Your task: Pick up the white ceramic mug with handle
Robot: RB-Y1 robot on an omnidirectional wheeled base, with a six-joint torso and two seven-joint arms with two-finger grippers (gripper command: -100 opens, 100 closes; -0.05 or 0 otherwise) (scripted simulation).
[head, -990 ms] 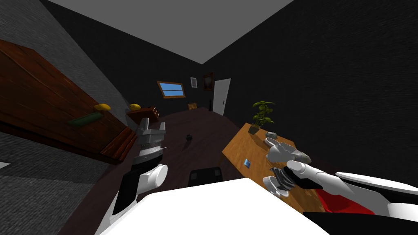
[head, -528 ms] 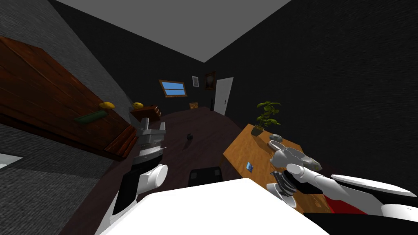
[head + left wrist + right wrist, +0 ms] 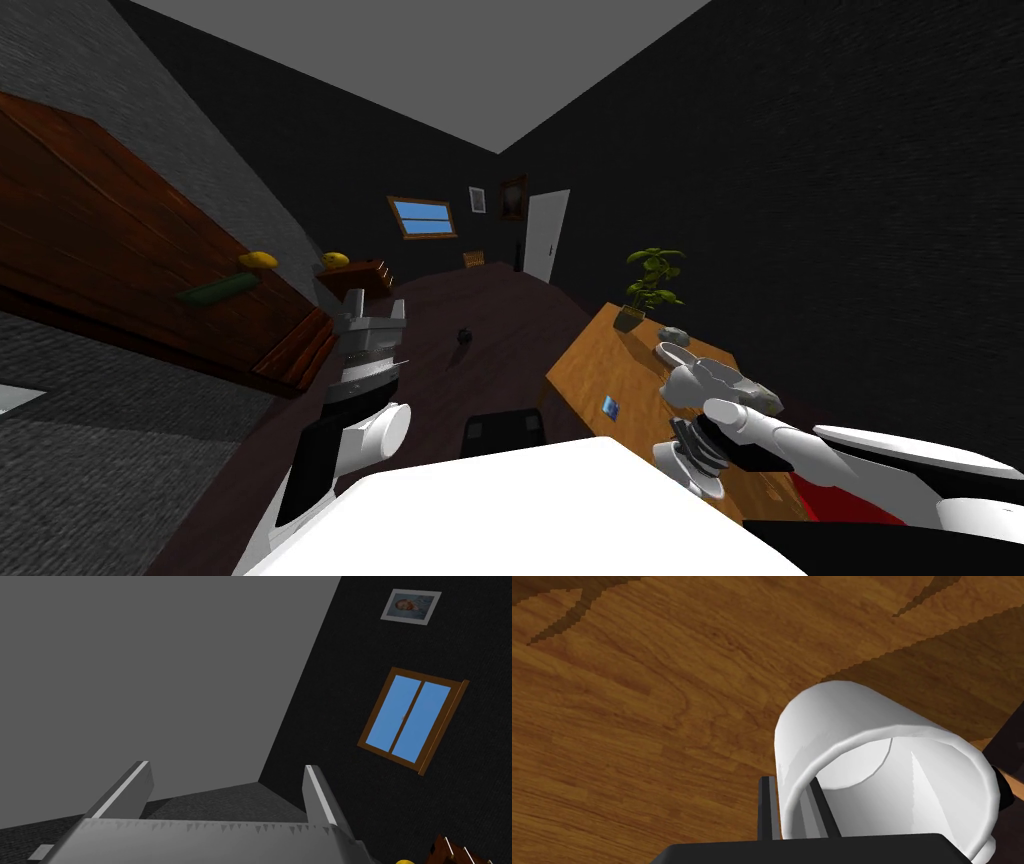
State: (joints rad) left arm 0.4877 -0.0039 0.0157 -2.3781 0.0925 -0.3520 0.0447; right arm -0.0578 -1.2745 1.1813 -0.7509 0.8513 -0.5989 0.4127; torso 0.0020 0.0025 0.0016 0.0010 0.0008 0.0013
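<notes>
Since a second ago our right arm has drawn the mug (image 3: 690, 475) a little toward the lower right of the head view, closer to the desk's near edge. The whole view has slid slightly too, which is our own head moving. The left arm has stayed where it was.

At the left of the head view a long cabinet (image 3: 150, 270) of dark reddish, streaky wood runs along the wall. The left pincer (image 3: 370, 310) stands upright left of centre. Its wrist view adds what the head view leaves small: the left pincer (image 3: 227, 768) has two flat, blade-like grey fingers spread wide with nothing between them.

Right of centre lies the desk (image 3: 600, 370), a slab of warm orange-brown wood with a leafy potted plant (image 3: 650, 280) at its far end. In the lower right the right pincer (image 3: 697, 450) reaches down to the mug, though the grip itself is hard to read there.

The right wrist view settles it. The mug (image 3: 862, 726) is a smooth, glossy white cylinder, tilted with its mouth toward the camera, over the wavy grain of the desk (image 3: 637, 701). The right pincer (image 3: 789, 786) is pinched on its wall, one dark finger inside the rim and one outside. We cannot tell whether the mug's base touches the wood.
</notes>
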